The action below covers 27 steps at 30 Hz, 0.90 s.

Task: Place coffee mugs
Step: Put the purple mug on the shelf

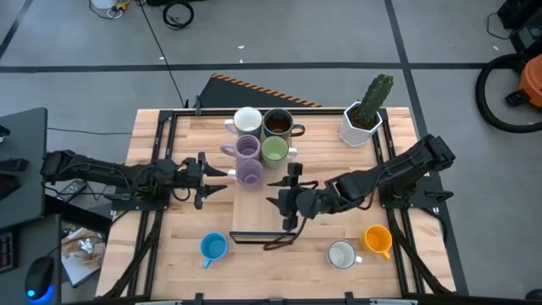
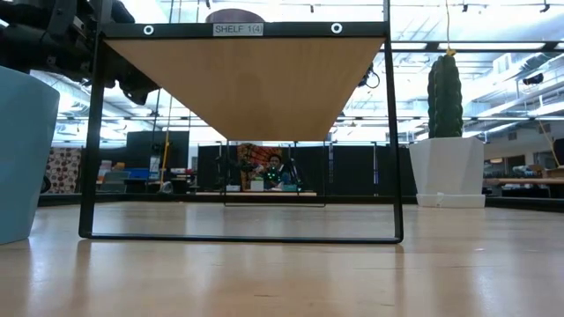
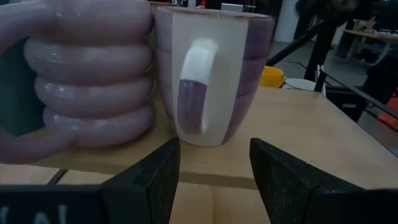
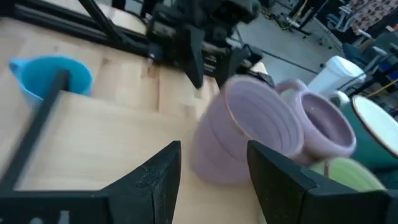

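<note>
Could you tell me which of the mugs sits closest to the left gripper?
The white mug with lilac stripes, nearest the left gripper among the shelf cluster; the ribbed lilac mug stands just behind it.

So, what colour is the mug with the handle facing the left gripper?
White with lilac stripes; the left wrist view shows it best.

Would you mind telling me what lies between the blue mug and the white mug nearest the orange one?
In the high view, only the shelf's dark frame base lies between blue mug and white mug.

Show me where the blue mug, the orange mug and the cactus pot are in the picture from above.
blue mug (image 1: 213,246): high view, on its open top.
orange mug (image 1: 378,239): high view, on its open top.
cactus pot (image 1: 359,127): high view, on its white faceted wall.
</note>
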Available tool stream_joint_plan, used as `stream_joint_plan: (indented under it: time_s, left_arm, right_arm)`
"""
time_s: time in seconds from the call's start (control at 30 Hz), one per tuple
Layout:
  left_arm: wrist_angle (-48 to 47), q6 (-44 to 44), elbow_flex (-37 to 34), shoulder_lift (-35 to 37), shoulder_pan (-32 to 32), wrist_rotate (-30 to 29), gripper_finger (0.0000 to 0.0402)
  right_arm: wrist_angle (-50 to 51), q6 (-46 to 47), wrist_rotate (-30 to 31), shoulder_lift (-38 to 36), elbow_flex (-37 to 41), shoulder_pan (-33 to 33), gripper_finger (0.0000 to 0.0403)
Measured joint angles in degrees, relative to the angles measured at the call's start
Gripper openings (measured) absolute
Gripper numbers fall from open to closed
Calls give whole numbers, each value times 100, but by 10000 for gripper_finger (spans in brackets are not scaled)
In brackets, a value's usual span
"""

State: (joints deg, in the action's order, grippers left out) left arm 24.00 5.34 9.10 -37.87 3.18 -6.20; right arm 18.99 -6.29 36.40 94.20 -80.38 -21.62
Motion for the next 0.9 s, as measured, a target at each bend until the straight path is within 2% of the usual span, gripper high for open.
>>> stream_joint_plan:
  time_s: [0.17, 0.23, 0.3, 0.5, 0.73, 0.9]
  left_arm:
    - [-48, -4, 2, 0, 0, 0, 201]
    - [-60, -4, 2, 0, 0, 0, 201]
    - [-116, -4, 4, 0, 0, 0, 201]
    - [-181, 5, 7, 0, 0, 0, 201]
    - [-164, 156, 7, 2, 0, -2, 201]
    - [-165, 156, 7, 0, 2, -15, 201]
  right_arm:
    - [583, 167, -141, 742, -438, -72, 189]
    - [949, 274, 141, 936, -549, -119, 189]
    - [1042, 380, 319, 914, -648, -125, 189]
    - [1324, 919, 296, 766, -542, 50, 189]
    - [1477, 1296, 83, 899, -533, 408, 189]
    - [1236, 1396, 15, 1009, -509, 551, 189]
